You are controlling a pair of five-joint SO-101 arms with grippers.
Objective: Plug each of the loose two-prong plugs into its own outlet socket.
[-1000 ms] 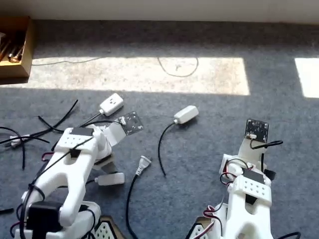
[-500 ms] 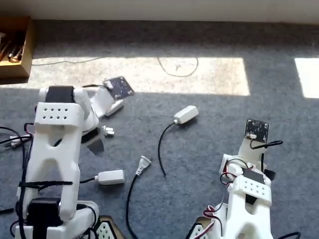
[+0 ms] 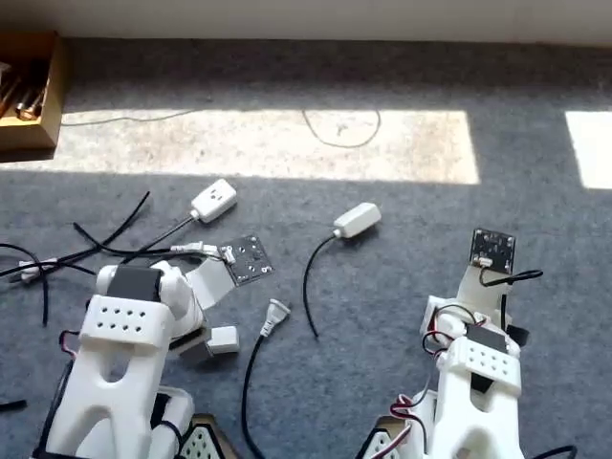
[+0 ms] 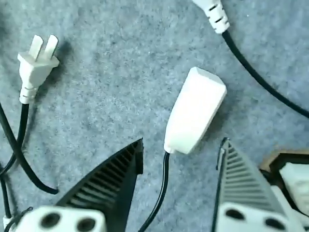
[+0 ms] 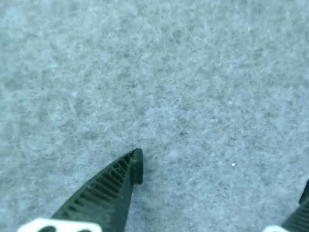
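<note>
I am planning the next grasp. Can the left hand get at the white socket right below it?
Probably yes: the left hand is open just above the socket, which lies bare on the carpet with nothing over it.

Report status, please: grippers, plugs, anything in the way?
Left gripper open, over white socket block. Right gripper open, over bare carpet. Two-prong plug loose beside the block, unplugged. Block's black cord trails under the left gripper.

L gripper [image 4: 181, 145]: fingers spread wide, aimed down. R gripper [image 5: 222, 174]: same.
</note>
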